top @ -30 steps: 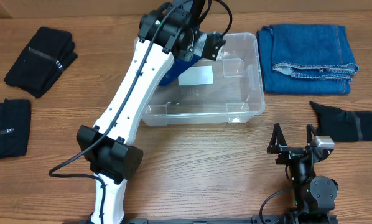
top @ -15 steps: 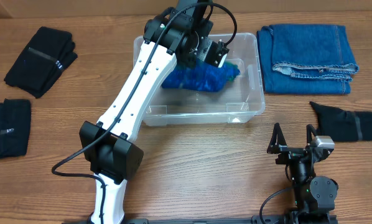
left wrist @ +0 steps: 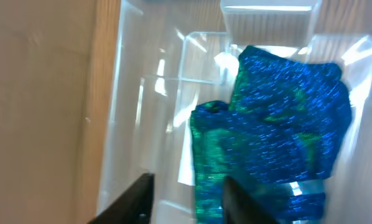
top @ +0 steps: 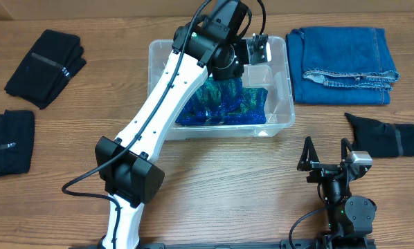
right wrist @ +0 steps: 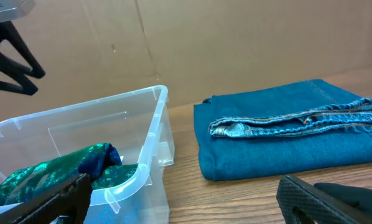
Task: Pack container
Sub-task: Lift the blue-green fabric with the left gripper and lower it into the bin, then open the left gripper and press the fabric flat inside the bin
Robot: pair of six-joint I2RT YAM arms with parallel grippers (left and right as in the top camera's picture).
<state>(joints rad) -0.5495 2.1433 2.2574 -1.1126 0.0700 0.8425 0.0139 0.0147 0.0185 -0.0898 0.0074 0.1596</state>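
Hovering over the container (top: 284, 90) — left hand (left wrist: 185, 202) partly open, empty; right hand (top: 325, 151) wide.

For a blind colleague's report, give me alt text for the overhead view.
A shiny blue-green cloth lies inside the clear container, with the open left gripper above its far corner. Folded jeans lie beside it.

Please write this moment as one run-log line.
left gripper: open, over container | cloth: blue-green, inside container | right gripper: open, empty | jeans: folded, outside
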